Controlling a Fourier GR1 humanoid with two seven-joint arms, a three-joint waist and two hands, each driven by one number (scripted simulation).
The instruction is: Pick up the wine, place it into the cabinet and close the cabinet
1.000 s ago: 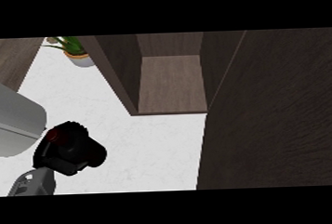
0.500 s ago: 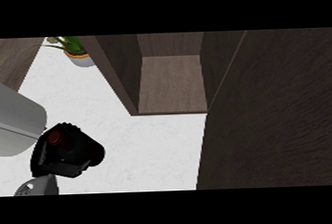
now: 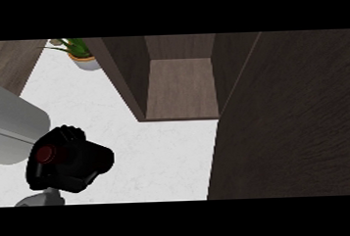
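1. The cabinet [image 3: 180, 85] stands open at the back of the counter [image 3: 165, 149], and its shelf is bare. Its dark door [image 3: 294, 125] fills the right side of the view. Both look the same as 1 second ago.
2. A grey rounded object [image 3: 12, 125] lies at the left edge, and a potted plant [image 3: 80, 52] stands far back on the left. Neither has moved.
3. The left hand [image 3: 78, 167] is the only thing that has changed. It has drifted a little toward the lower edge of the view and it looks slightly larger than 1 second ago. I judge that it is coming up from the counter with its load, so the pick-up seems done, while the placing and the closing are not yet done.
4. The fingers [image 3: 68, 136] are curled closed around a dark object.
5. The wine [image 3: 45, 153] shows only as a round dark red spot inside this curl, probably its top. It sits enclosed by the fingers at the left part of the hand, well apart from the cabinet.
6. The right hand does not show.
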